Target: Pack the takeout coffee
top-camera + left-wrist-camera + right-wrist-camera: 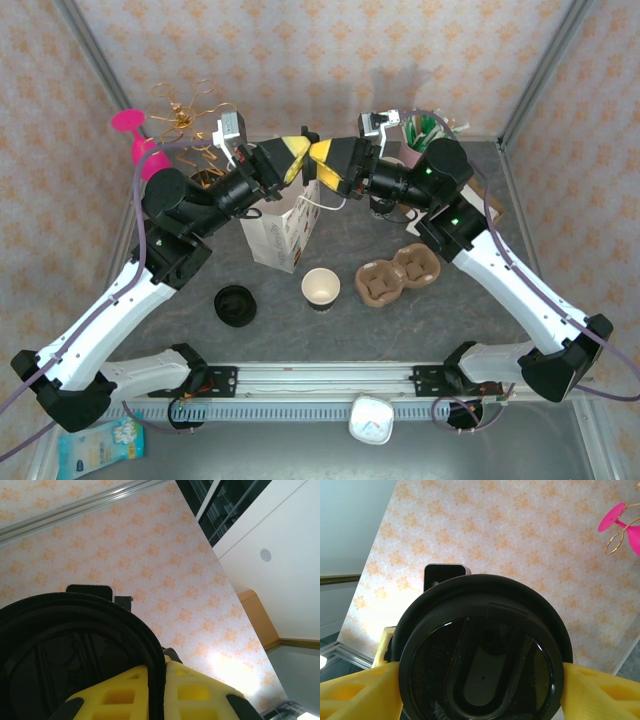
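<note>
The takeout coffee's round black lid [482, 630] faces the right wrist camera. My right gripper [481, 685] has a yellow finger pressed against each side of it. In the left wrist view the lid's black rim [150, 645] is pinched edge-on between the yellow fingers of my left gripper [164, 670], which is shut on it. From above, the left gripper [296, 152] and right gripper [323, 160] meet tip to tip above the open white paper bag [283, 235]. Only the lid is between them.
A loose black lid [234, 305] lies front left of the bag. A lidless cup with a cream inside [321, 288] and a brown cup carrier [397, 273] stand to the right of it. A pink stand [142, 148] and a stirrer holder [425, 130] are at the back.
</note>
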`<move>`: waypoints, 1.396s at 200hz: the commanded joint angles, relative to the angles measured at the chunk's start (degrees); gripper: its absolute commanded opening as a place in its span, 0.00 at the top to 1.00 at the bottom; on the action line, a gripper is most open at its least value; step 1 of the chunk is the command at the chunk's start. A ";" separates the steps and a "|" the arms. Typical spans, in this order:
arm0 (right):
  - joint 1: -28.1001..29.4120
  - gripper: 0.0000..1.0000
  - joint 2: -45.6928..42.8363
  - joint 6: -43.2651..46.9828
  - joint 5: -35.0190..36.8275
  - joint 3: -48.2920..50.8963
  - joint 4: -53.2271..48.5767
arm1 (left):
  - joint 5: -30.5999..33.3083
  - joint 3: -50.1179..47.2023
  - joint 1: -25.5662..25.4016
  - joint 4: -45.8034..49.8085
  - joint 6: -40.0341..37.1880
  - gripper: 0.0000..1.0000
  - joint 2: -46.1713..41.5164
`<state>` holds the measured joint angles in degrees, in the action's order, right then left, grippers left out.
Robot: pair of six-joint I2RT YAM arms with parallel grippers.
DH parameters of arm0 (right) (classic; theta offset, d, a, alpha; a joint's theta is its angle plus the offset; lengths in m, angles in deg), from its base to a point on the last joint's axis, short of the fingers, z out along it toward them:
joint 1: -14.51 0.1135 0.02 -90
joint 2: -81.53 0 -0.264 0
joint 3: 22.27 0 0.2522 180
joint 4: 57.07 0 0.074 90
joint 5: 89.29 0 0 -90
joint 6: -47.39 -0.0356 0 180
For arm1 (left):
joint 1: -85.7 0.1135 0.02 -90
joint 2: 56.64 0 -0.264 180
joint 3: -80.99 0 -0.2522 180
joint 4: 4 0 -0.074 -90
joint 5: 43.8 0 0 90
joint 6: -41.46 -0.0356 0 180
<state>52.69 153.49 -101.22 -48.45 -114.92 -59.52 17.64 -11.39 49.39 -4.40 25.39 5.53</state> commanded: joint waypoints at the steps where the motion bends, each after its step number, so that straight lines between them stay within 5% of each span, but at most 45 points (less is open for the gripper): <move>1: -0.29 0.23 -0.37 2.48 0.40 -2.53 -0.50 | -1.69 0.31 0.37 -0.66 -0.37 0.87 -0.47; 116: -1.35 0.19 0.89 -2.01 -1.90 -2.41 3.77 | -3.52 0.53 0.26 -1.25 -0.54 0.88 -0.03; 203: -1.40 0.25 0.64 -0.76 -1.47 -2.50 1.15 | -3.17 0.84 0.28 -0.96 -0.80 0.87 0.29; 279: -1.43 0.28 -0.06 1.25 0.83 -2.99 -1.72 | -2.24 1.27 0.36 1.24 -2.39 0.71 -0.08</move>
<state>51.42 154.43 -102.25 -48.96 -115.56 -59.87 16.37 -11.39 49.39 -3.54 24.78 5.75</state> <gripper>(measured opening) 0.720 0.268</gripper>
